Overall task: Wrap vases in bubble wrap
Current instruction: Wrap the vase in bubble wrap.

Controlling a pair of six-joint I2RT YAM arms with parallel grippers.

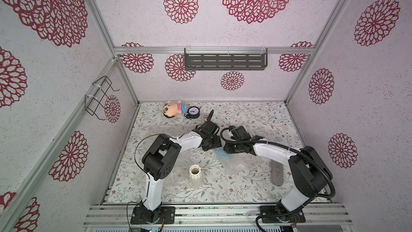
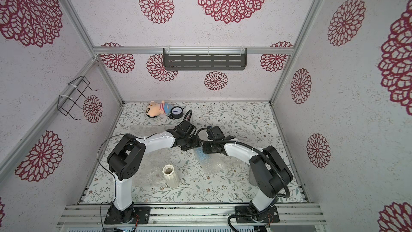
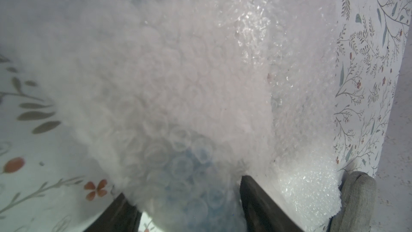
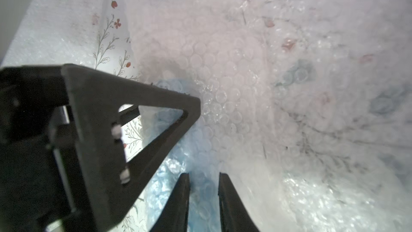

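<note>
Up front the ribbed cream vase (image 1: 195,175) is standing upright, wide mouth open, on the leafy-print table (image 1: 245,117). Behind it the blue vase (image 1: 223,154) is sitting bundled in crinkly clear bubble wrap (image 3: 200,74). The left hand (image 3: 182,186) is around that bundle, fingers spread wide. The right hand (image 4: 204,175) is straddling a fold of wrap with its fingers narrow, and I can't tell if it's clamping.
</note>
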